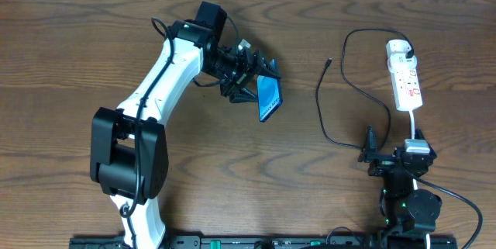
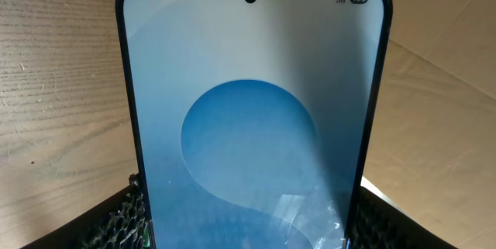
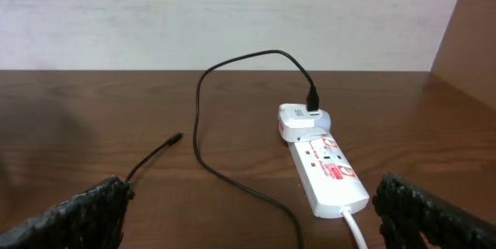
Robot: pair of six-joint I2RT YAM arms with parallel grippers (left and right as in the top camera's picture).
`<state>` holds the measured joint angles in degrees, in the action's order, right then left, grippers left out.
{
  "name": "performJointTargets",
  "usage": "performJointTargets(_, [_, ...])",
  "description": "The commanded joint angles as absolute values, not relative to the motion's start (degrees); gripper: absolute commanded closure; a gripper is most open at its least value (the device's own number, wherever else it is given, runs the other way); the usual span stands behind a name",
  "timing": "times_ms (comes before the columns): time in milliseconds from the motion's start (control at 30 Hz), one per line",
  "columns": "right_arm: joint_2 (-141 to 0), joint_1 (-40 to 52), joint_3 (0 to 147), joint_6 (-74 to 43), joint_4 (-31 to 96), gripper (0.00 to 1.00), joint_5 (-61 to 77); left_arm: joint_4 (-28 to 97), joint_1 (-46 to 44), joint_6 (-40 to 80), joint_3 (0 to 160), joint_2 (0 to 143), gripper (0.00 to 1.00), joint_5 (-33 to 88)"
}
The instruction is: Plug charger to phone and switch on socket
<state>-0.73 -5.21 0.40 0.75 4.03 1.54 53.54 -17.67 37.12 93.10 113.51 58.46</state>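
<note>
My left gripper point(image 1: 249, 78) is shut on the phone point(image 1: 267, 98) and holds it tilted above the table's middle. In the left wrist view the phone point(image 2: 252, 117) fills the frame, its blue screen with a darker oval facing the camera, my fingers point(image 2: 248, 229) at both long edges. The black charger cable point(image 1: 341, 94) loops on the table, its plug tip point(image 1: 328, 63) free; its other end sits in a white adapter on the socket point(image 1: 405, 78). My right gripper point(image 1: 391, 156) is open and empty near the front edge. The right wrist view shows the socket point(image 3: 329, 175), cable point(image 3: 225, 175) and tip point(image 3: 177, 136).
The socket's white cord point(image 1: 415, 125) runs toward my right arm's base. A pale wall stands behind the table point(image 3: 232, 16) in the right wrist view. A cardboard-coloured surface point(image 2: 442, 109) shows behind the phone.
</note>
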Motion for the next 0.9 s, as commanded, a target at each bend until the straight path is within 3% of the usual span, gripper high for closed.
performJointTargets(0, [-0.6,-4.82,0.32,1.37,4.23,0.01,1.65,53.47,-17.41,37.12,93.01,111.85,0.29,61.36])
performJointTargets(867, [-0.6,-4.82,0.32,1.37,4.21,0.01,1.65,53.28,-17.43,41.06,93.01,111.85,0.29,62.63])
